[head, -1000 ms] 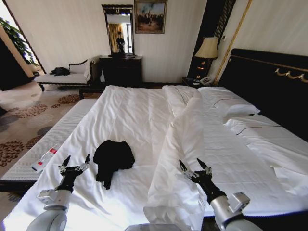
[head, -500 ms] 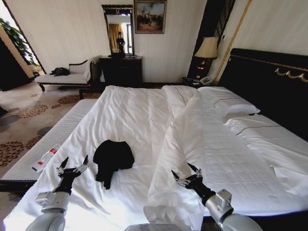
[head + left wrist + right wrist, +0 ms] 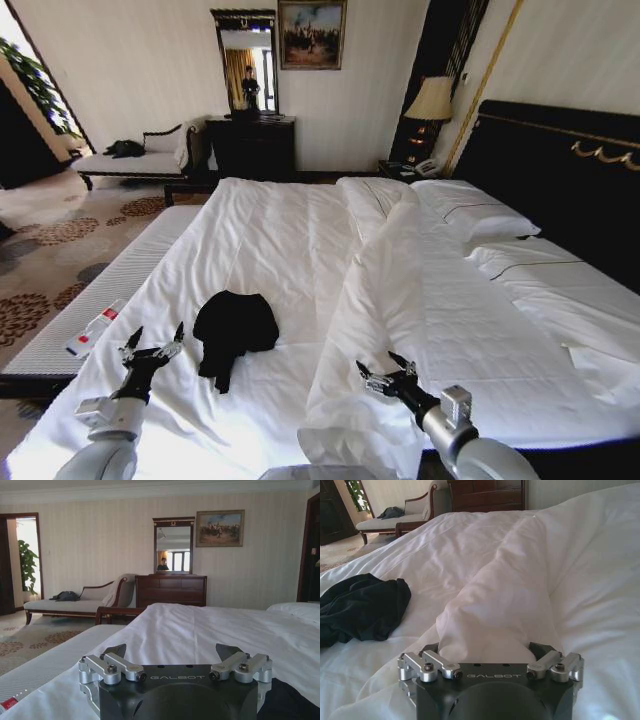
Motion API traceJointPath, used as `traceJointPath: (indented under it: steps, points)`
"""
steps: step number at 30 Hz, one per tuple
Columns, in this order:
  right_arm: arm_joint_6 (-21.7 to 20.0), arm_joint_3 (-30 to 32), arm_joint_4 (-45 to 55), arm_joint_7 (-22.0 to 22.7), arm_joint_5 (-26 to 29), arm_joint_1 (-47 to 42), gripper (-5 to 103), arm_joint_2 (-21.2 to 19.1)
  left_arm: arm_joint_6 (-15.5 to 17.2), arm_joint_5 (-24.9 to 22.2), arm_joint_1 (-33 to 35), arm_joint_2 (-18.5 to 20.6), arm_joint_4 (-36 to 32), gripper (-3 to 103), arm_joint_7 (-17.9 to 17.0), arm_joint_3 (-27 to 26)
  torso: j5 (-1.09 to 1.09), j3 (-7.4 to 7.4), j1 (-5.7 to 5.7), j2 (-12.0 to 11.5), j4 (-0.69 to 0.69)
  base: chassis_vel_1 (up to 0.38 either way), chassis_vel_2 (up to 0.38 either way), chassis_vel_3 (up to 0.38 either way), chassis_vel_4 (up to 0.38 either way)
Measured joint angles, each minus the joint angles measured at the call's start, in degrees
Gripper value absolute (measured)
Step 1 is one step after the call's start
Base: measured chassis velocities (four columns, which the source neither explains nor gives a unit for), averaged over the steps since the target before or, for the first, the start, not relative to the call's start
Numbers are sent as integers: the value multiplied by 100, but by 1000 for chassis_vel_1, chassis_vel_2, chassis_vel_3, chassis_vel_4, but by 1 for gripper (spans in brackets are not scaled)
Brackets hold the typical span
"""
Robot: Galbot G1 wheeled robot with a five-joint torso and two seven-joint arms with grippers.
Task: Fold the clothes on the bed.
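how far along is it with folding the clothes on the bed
Nothing looks folded. The black garment lies crumpled on the white bed, untouched. In hand: both grippers are open and empty; the left gripper hovers just left of the garment, and the right gripper is over the bunched duvet ridge, apart from the garment. Left: grasping, spreading and folding it, so the whole job.

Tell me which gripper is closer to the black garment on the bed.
Left. The left gripper hovers just beside the black garment; the right gripper sits farther off, over the bunched duvet.
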Motion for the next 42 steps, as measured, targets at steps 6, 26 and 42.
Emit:
traceJointPath:
  steps: [6,26,42]
  points:
    - [6,-16,9,16,-8,-22,78,33,0,-2,-10,3,5,100,0,1,0,0,0,0,0,0,0,0,0]
    - [51,-104,53,92,-62,-88,3,224,28,-5,-56,47,-13,100,-21,25,0,0,0,0,0,0,0,0,0]
    - [-20,970,491,291,602,-291,2,823,1,-98,-76,23,85,100,-26,-5,0,0,0,0,1,0,0,0,0]
